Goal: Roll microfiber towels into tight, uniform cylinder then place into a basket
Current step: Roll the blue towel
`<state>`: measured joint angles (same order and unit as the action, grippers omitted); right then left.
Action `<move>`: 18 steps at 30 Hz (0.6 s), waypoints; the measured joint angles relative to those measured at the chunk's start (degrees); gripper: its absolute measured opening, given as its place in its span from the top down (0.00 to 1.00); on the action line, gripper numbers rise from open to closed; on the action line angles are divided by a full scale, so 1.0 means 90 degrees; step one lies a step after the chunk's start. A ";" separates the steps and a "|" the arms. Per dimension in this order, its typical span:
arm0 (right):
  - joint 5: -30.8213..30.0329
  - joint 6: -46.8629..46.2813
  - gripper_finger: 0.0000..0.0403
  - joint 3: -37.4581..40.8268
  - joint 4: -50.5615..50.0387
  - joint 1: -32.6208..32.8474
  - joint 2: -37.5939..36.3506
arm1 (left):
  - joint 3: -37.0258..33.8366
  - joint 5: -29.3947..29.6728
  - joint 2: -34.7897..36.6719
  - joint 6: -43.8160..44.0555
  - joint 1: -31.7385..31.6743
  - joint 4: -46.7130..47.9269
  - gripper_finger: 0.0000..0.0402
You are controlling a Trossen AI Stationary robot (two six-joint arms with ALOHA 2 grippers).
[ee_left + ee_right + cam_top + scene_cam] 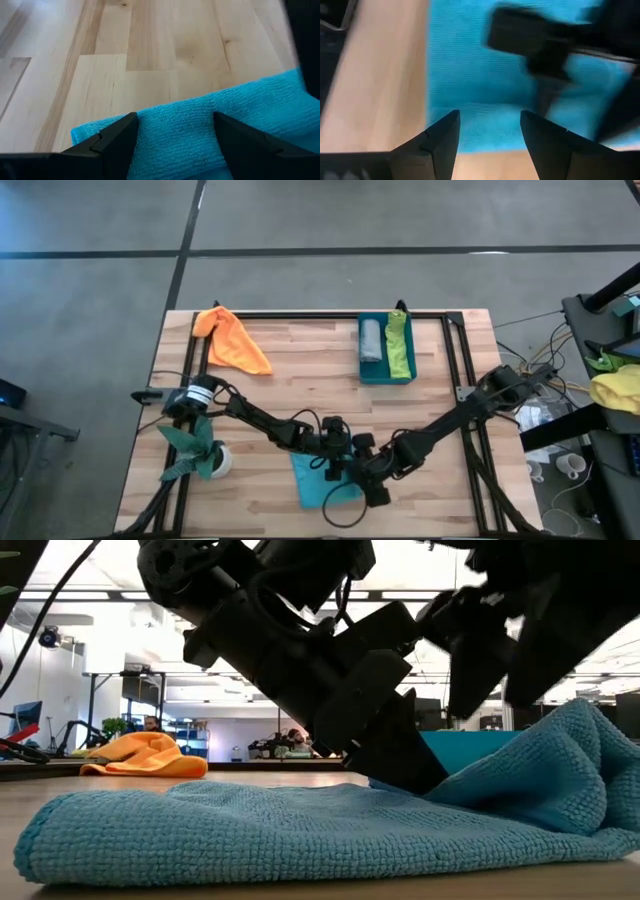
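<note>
Both arms reach inward to the turquoise towel (318, 480), which lies flat at the near edge of the table (300, 370), near the middle. The left gripper (335, 450) stands at the cloth's far edge with its fingers spread, the towel's folded rim lying between them — likely so it can pinch that edge and start the roll. The right gripper (372, 485) hovers over the towel's right side, fingers also apart and holding nothing, probably placed to pin the cloth or guide the roll so it stays even.

The basket (386, 376) sits at the far side of the table with a grey towel (371, 340) and a lime green towel (398, 345) already inside, side by side, so about half the job looks done. The orange towel (232, 340) lies crumpled and unrolled at the far left — still to be dealt with.

Only the high view shows the basket's contents and a potted plant (200, 448) by the left arm. The low view alone shows the towel's right part lifted into a hump (560, 770) while the rest lies flat. The left wrist view shows the doubled cloth edge (175, 112) between the fingers; the right wrist view shows the other arm looming over the towel.
</note>
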<state>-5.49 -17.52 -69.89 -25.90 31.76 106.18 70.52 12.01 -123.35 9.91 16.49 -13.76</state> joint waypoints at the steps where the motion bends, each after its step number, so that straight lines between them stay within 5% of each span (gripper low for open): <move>1: 0.0069 -0.0044 0.49 0.0000 0.0147 0.0012 0.0093 | -0.0003 -0.0003 -0.0002 -0.0020 -0.0001 0.0000 0.37; 18: 0.0263 -0.0207 0.49 0.0000 0.0927 0.0124 0.0912 | -0.0027 -0.0002 0.0278 -0.0384 -0.0019 0.0107 0.37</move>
<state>-3.12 -19.39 -69.89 -17.56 32.88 114.39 70.28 11.99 -120.85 6.46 16.32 -12.80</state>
